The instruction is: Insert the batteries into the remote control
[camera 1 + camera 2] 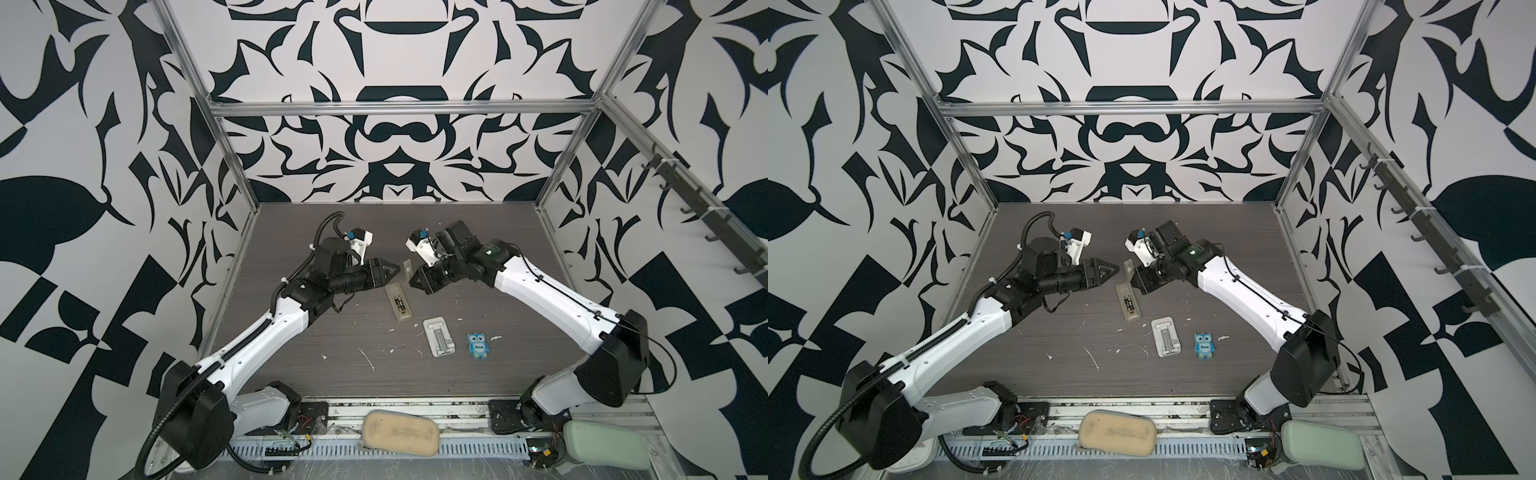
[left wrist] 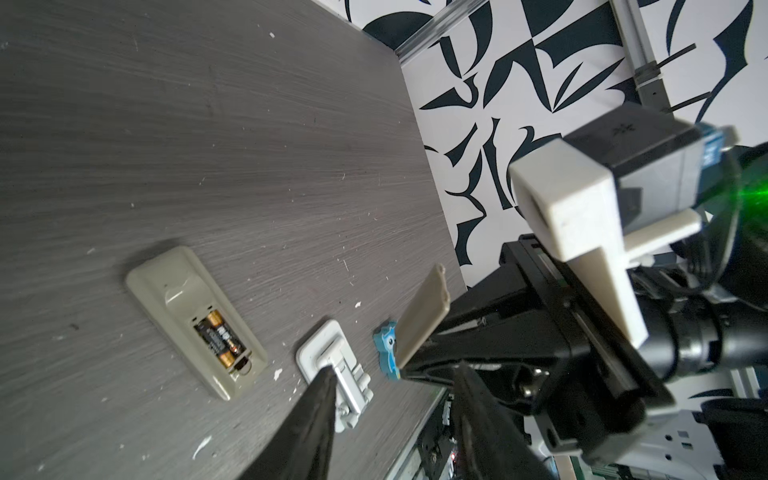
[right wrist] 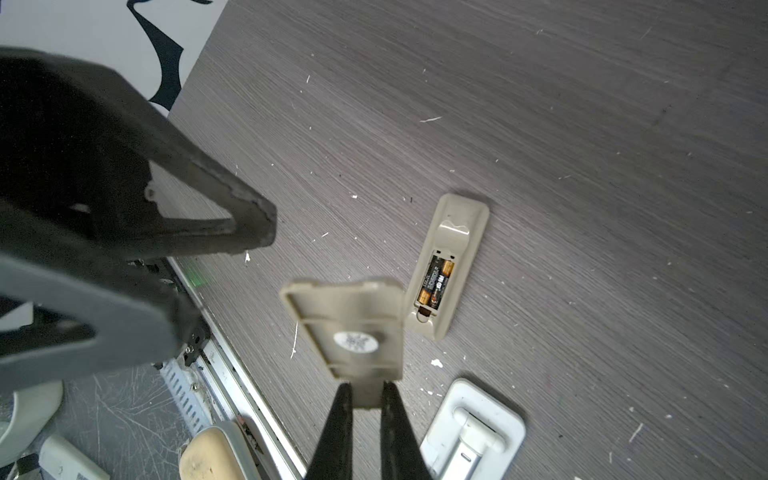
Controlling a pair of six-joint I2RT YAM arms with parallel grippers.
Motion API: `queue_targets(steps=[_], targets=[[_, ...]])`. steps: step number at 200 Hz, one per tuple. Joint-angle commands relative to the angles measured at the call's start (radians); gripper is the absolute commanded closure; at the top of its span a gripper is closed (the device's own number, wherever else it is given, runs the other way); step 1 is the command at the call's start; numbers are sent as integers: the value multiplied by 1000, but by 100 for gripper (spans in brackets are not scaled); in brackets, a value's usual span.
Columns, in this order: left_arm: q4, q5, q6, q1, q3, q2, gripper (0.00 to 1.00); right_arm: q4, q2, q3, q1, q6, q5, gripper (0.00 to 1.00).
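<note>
Remote (image 1: 399,301) lay face down on the table (image 1: 332,232), so screen and buttons were hidden. In both top views the batteries (image 1: 1131,305) were just a dark smudge. The wrist views were clearer: both batteries (image 3: 436,282) sat side by side in the open bay (image 3: 424,312), label print unreadable. From the left wrist, the cover (image 2: 424,320) blocked most of the owl (image 2: 386,345). A left finger (image 2: 307,424) overlapped the stand (image 2: 328,353). From the right wrist, the stand (image 3: 473,428) was cut off by the frame edge. Stand (image 1: 438,336) and owl (image 1: 478,345) sat near the remote's near end, on its right, not touching it. White flecks (image 1: 368,359) were scattered on the table. Right gripper (image 3: 366,388) was clamped on one end of the cover (image 3: 353,328), held above the table by the remote's far end. Left gripper (image 1: 395,270) pointed at it from the left, above the table, jaws apart, nothing between them.
</note>
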Motion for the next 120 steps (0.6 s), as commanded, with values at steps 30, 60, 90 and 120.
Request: queue_targets(steps=[30, 60, 90, 120], targets=[[83, 30, 17, -13, 117, 128, 50, -44, -8, 25, -44, -77, -72, 100], [51, 55, 38, -19, 148, 151, 50, -22, -9, 2, -47, -59, -79, 100], [61, 40, 40, -36, 154, 159, 51, -29, -17, -3, -55, -65, -75, 100], [46, 10, 40, -71, 167, 170, 53, -21, -28, -18, -55, -62, -84, 100]])
